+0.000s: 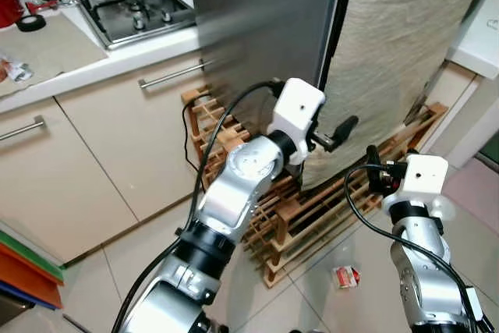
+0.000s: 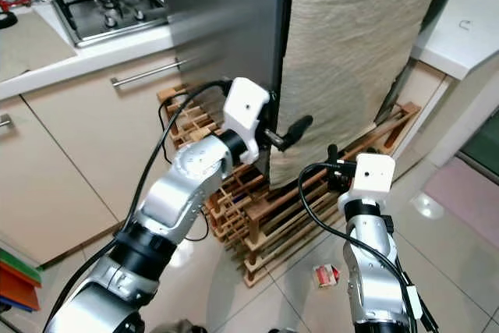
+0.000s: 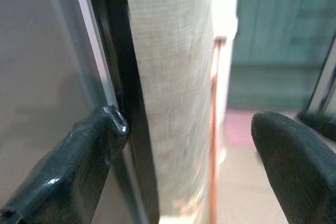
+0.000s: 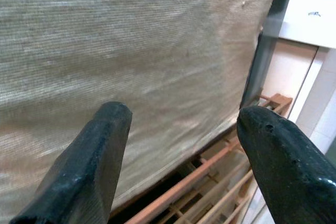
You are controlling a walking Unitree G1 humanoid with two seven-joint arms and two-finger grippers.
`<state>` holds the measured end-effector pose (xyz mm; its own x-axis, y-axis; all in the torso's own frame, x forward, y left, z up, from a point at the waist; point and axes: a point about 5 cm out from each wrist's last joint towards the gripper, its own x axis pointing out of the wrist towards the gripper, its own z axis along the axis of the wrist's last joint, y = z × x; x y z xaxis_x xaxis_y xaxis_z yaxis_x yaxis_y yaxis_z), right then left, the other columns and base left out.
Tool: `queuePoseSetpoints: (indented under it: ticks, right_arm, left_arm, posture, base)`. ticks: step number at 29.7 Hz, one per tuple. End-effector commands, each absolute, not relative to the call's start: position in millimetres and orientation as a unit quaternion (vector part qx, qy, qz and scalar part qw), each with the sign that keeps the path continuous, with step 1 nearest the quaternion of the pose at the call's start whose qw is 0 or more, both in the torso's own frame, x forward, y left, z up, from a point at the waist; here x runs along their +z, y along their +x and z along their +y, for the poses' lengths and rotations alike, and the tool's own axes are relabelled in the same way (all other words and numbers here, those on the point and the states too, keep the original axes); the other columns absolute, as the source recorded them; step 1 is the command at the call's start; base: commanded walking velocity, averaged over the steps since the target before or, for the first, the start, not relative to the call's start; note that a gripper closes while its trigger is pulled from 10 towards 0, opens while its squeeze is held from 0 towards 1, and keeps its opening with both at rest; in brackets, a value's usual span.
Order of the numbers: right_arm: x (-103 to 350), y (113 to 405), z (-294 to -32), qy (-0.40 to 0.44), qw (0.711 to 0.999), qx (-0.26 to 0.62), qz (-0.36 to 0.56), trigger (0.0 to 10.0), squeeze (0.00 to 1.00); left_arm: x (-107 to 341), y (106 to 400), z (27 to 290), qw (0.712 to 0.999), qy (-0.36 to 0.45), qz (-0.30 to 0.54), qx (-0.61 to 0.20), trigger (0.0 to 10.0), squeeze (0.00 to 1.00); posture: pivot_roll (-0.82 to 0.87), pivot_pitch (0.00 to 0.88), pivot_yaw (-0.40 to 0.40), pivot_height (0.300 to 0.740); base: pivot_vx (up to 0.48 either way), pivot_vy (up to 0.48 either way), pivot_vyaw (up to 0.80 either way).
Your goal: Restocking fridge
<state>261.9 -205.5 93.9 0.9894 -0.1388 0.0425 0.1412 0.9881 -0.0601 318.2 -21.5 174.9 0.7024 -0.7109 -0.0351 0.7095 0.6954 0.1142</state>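
Note:
The steel fridge door (image 1: 265,29) stands tall ahead, with a dark seal along its right edge (image 3: 123,103). A beige cloth (image 1: 398,52) hangs right beside that edge. My left gripper (image 1: 337,134) is open at the door's edge: one finger (image 3: 84,156) rests against the steel face, the other (image 3: 299,156) is out past the cloth. Lower and to the right, my right gripper (image 2: 331,163) is open with nothing in it, pointing at the cloth (image 4: 131,40) above a wooden rack (image 4: 210,182).
A slatted wooden rack (image 1: 312,216) lies on the floor under the fridge and cloth. A small red and white packet (image 1: 345,276) lies on the tiles near my right arm. Cabinets with bar handles (image 1: 168,76) and a gas hob (image 1: 132,5) are to the left. A white counter (image 1: 479,44) is at right.

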Motion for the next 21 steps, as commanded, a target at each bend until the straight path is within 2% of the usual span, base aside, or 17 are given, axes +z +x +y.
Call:
queuePoseSetpoints:
  ticks: [1,7,11,16,20,21]
  right_arm:
    - [94,259,-206,-0.034,0.997,-0.070,-0.020,10.0,0.01]
    - [95,259,-207,-0.036,0.996,-0.073,-0.022,10.0,0.01]
    - [96,260,-208,-0.036,0.996,-0.075,-0.024,10.0,0.01]
    - [95,259,-209,-0.036,0.996,-0.074,-0.021,10.0,0.01]
    - [69,239,-224,-0.056,0.995,-0.078,0.036,10.0,0.01]
    - [69,239,-224,-0.056,0.995,-0.078,0.036,10.0,0.01]
  left_arm:
    - [172,314,-38,0.913,0.068,0.013,-0.402,10.0,0.00]
    - [178,309,-50,0.899,0.044,0.006,-0.436,10.0,0.00]
    - [203,296,-60,0.861,-0.011,-0.064,-0.504,10.0,0.00]
    - [217,289,-58,0.837,-0.042,-0.102,-0.536,10.0,0.00]
    - [228,281,-57,0.803,-0.069,-0.128,-0.579,10.0,0.00]
    - [228,281,-57,0.803,-0.069,-0.128,-0.579,10.0,0.00]
  posture:
    - [-0.03,0.038,0.030,0.740]
    - [-0.03,0.039,0.033,0.740]
    - [-0.03,0.043,0.032,0.740]
    - [-0.03,0.047,0.030,0.740]
    - [-0.04,0.050,0.023,0.740]
    - [-0.04,0.050,0.023,0.740]
  base:
    - [0.000,0.000,0.00]
    - [0.000,0.000,0.00]
    - [0.000,0.000,0.00]
    - [0.000,0.000,0.00]
    - [0.000,0.000,0.00]
    - [0.000,0.000,0.00]
